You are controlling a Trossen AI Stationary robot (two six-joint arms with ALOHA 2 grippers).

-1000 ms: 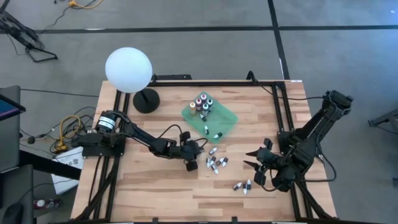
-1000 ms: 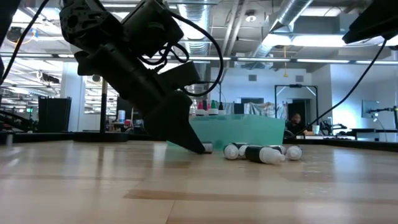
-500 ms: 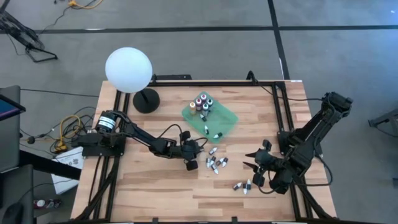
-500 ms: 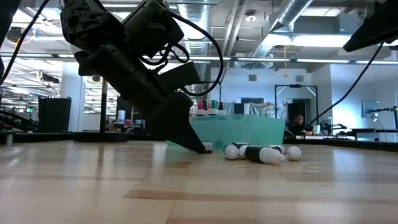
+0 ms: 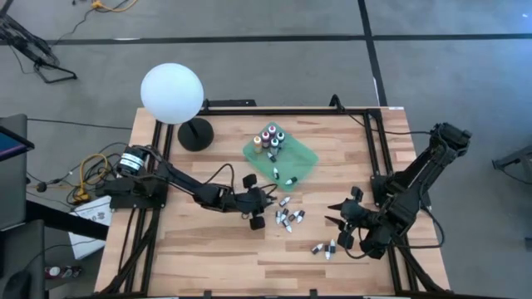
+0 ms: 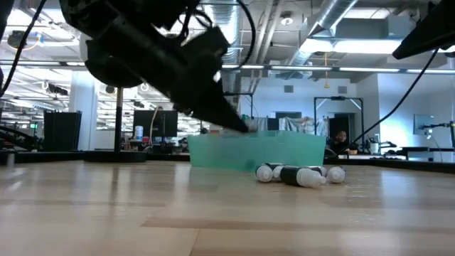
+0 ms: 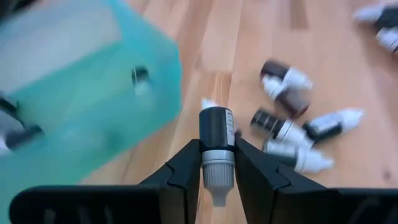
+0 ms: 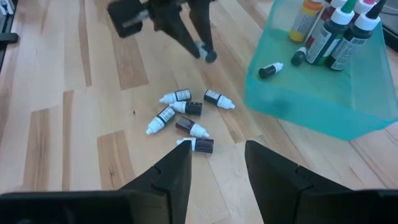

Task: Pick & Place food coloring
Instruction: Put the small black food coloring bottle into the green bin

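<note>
Left end effector [image 7: 217,169] clamps a dark bottle [image 7: 216,134] with a white label, print unreadable, lifted off the counter [image 5: 208,249] beside the green tray [image 5: 299,162]. Right end effector [image 8: 216,163] open, empty, near loose bottles [image 8: 183,115].

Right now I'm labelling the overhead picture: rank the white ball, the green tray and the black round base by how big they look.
1. Green tray and white ball: too alike to rank.
2. Black round base, plainly smallest.
</note>
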